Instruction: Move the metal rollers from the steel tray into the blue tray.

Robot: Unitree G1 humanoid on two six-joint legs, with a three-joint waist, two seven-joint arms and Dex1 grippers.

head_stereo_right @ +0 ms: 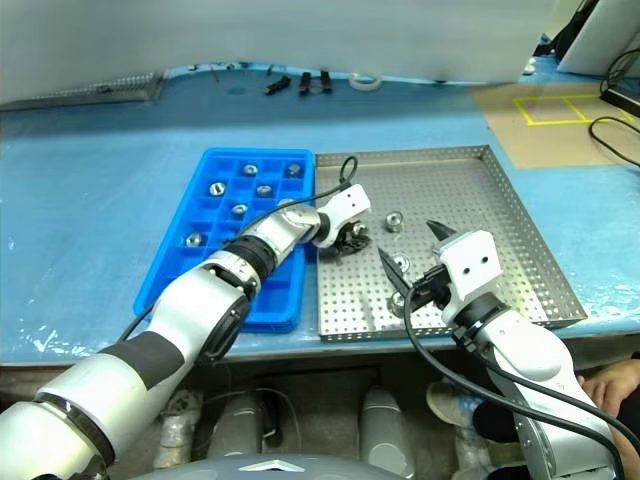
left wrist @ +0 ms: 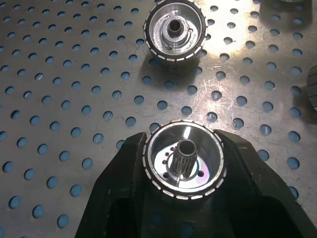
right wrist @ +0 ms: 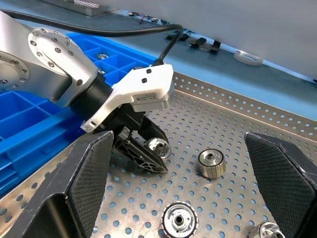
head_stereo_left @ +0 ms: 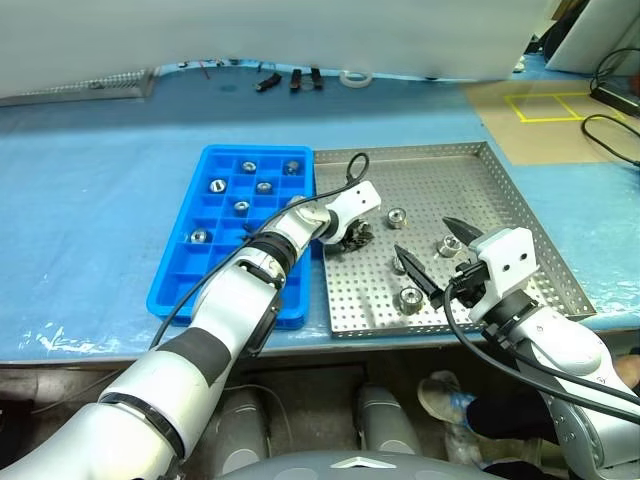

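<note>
1. The steel tray (head_stereo_left: pixel 520 215) sits on the blue table sheet (head_stereo_left: pixel 90 190), with the blue tray (head_stereo_left: pixel 180 290) touching its left rim.
2. The left gripper (head_stereo_left: pixel 352 237) is down on the steel tray's perforated floor near its left edge. Its black fingers (left wrist: pixel 119 198) are closed on one roller (left wrist: pixel 184 159), one on each side of the knurled rim; the roller stands hole-up on the floor.
3. A second roller (left wrist: pixel 174 29) lies just ahead of the held one, apart from it.
4. The right gripper (head_stereo_left: pixel 430 255) hangs above the tray's front middle, its fingers (right wrist: pixel 84 183) spread wide, holding nothing.
5. Loose rollers in the steel tray: one (head_stereo_left: pixel 397 216) right of the left gripper, one (head_stereo_left: pixel 449 245) near the right gripper's far finger, one (head_stereo_left: pixel 410 299) near the front rim.
6. Six rollers (head_stereo_left: pixel 240 207) sit in separate compartments of the blue tray, mostly in its far half.
7. Small dark tools (head_stereo_left: pixel 292 79) and a tape ring (head_stereo_left: pixel 355 77) lie at the table's far edge.
</note>
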